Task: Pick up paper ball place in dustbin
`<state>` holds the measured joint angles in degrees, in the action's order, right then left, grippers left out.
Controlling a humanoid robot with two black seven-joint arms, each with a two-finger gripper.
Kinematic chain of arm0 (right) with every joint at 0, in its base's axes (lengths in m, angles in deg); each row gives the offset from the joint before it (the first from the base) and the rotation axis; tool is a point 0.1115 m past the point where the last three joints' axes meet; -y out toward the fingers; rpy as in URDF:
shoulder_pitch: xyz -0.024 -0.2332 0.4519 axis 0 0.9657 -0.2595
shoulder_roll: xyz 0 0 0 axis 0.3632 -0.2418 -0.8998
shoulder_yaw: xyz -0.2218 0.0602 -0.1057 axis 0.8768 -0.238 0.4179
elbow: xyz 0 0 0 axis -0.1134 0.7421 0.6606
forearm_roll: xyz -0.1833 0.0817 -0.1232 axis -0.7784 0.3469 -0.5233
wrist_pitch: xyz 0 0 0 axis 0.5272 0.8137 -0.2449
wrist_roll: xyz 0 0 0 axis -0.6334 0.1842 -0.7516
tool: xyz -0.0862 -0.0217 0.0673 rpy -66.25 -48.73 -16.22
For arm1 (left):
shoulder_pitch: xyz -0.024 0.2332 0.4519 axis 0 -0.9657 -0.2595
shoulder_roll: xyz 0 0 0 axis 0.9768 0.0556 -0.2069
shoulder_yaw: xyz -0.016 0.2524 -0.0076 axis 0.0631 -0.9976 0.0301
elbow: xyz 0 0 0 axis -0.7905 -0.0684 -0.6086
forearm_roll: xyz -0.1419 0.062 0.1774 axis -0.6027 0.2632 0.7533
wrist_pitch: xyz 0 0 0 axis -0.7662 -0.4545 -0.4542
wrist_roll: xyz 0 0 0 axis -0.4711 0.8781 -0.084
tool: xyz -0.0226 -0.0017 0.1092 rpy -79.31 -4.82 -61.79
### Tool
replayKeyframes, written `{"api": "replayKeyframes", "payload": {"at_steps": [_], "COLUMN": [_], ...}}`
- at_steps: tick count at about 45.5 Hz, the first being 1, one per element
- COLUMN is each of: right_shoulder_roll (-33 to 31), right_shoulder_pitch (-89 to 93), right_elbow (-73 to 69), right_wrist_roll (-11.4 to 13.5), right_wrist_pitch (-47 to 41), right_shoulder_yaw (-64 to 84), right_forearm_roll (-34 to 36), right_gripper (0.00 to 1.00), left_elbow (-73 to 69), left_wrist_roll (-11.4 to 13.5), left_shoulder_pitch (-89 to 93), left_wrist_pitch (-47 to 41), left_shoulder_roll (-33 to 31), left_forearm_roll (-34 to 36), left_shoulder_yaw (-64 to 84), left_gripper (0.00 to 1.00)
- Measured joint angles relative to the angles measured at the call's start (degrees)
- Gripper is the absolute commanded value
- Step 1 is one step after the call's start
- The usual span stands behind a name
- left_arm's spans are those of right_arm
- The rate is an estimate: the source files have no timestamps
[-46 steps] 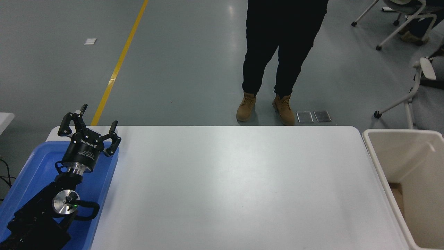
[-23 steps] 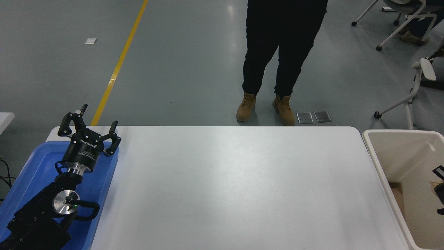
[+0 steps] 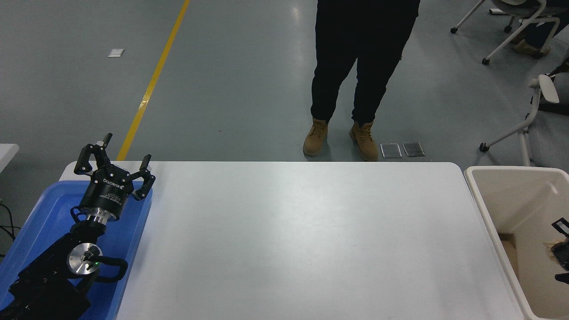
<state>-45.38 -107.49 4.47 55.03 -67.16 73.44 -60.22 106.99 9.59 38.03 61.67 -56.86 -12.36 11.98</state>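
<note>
The cream dustbin [image 3: 484, 209] stands off the table's right end, its mouth open toward me. Only a few black parts of my right gripper [image 3: 562, 250] show at the picture's right edge, inside the outline of the dustbin. A small tan wrinkled sliver, seemingly the paper ball [image 3: 550, 244], sits right against those parts; the rest is cut off by the edge. My left gripper [image 3: 116, 163] is parked open over the blue tray at the lower left, holding nothing.
A blue tray [image 3: 40, 213] lies under the left arm at the table's left end. A person in dark trousers and tan boots [image 3: 316, 137] stands just beyond the white table's [image 3: 302, 240] far edge. Wheeled chairs [image 3: 529, 115] stand at the far right.
My right gripper came into view at the right edge over the dustbin, then shifted slightly lower in the picture with the tan sliver beside it. The left arm stayed still.
</note>
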Motion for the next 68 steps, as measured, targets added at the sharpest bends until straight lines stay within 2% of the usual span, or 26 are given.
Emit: {"api": "replayKeyframes", "payload": {"at_steps": [15, 23, 38, 51, 68], "right_shoulder_roll": [-10.21, -12.65, -9.57, -6.10, -3.55], "right_shoulder_pitch": [-18.27, -34.37, -57.23, -74.74, -89.55], "right_elbow": [-19.35, -28.05, -36.92, -53.76, -71.79], "right_wrist_roll": [-0.26, -0.31, -0.43, -0.42, -0.36], "right_wrist_pitch": [-2.14, -8.27, -21.82, -25.96, -35.08], "right_shoulder_yaw": [4.41, 11.75, 19.99, 24.97, 29.32], "right_forearm_roll": [-0.63, -0.84, -4.13, -10.29, -12.66], "right_gripper": [1.00, 1.00, 1.00, 1.00, 1.00], "left_elbow": [0.02, 0.02, 0.01, 0.01, 0.01], "left_wrist_roll": [0.00, 0.00, 0.00, 0.01, 0.00], "left_shoulder_pitch": [0.00, 0.00, 0.00, 0.00, 0.00], "left_wrist_pitch": [0.00, 0.00, 0.00, 0.01, 0.02], "left_shoulder_roll": [0.00, 0.00, 0.00, 0.00, 0.00], "left_forearm_roll": [0.01, 0.01, 0.02, 0.00, 0.02], "left_shoulder_yaw": [0.00, 0.00, 0.00, 0.00, 0.00], "left_gripper": [0.98, 0.98, 0.98, 0.98, 0.98]}}
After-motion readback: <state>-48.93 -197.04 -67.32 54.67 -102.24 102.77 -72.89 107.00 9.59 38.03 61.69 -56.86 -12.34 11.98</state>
